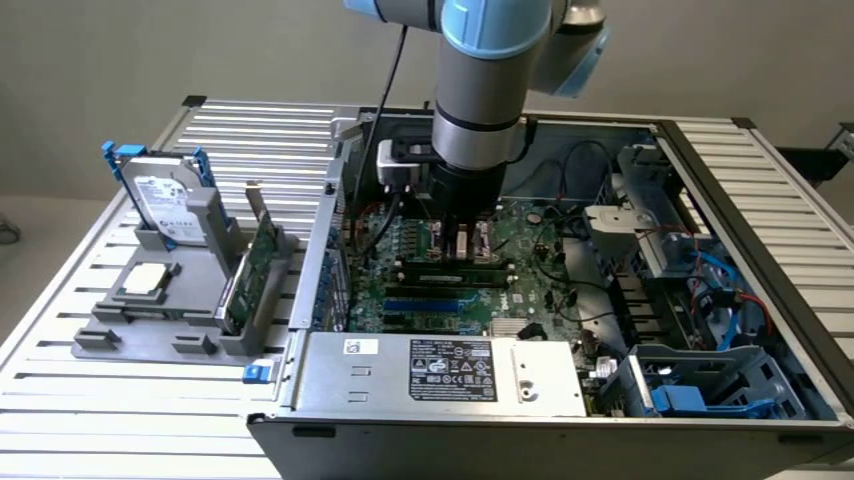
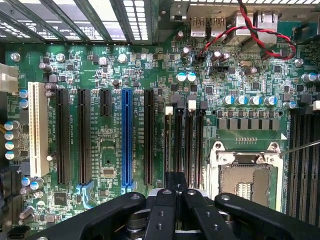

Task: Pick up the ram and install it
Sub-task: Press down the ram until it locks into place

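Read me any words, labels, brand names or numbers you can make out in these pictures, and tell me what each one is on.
None can be read.
Power supply label: print and marks too small.
White sticker on the case: too small.
Hard drive label: blurred.
Motherboard markings beside the slots: too small.
The gripper shows no lettering.

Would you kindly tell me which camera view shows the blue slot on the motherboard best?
The wrist view: the blue slot faces the camera squarely, its whole length uncovered among the black slots. The exterior view shows it as no more than a thin blue strip seen at a slant.
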Controlling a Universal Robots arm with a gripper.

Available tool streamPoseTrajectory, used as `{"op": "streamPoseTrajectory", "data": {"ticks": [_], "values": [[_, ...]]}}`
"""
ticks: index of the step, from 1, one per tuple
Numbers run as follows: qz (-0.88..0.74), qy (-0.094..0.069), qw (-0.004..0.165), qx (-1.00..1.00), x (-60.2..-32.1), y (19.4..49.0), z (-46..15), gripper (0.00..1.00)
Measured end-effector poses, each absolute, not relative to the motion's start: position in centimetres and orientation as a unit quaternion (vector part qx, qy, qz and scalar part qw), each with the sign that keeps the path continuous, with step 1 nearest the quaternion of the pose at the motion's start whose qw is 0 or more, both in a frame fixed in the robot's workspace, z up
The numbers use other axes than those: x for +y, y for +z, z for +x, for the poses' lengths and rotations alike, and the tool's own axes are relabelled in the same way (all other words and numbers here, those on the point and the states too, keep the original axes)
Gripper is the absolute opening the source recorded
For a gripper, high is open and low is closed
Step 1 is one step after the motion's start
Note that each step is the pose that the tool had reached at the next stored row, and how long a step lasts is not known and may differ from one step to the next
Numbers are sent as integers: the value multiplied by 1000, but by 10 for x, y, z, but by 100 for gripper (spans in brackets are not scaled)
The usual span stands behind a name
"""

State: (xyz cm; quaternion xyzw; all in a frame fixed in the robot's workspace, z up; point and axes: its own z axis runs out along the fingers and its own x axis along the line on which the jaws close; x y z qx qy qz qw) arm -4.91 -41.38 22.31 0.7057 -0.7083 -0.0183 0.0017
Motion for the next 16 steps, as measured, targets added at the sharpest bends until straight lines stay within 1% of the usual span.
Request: {"op": "streamPoseTrajectory", "data": {"ticks": [3,8,16], "values": [[705,-19,1,-709,-414,224,-49,11],[703,-20,3,-711,-414,235,-46,11],[701,-20,3,-712,-414,244,-26,11]]}}
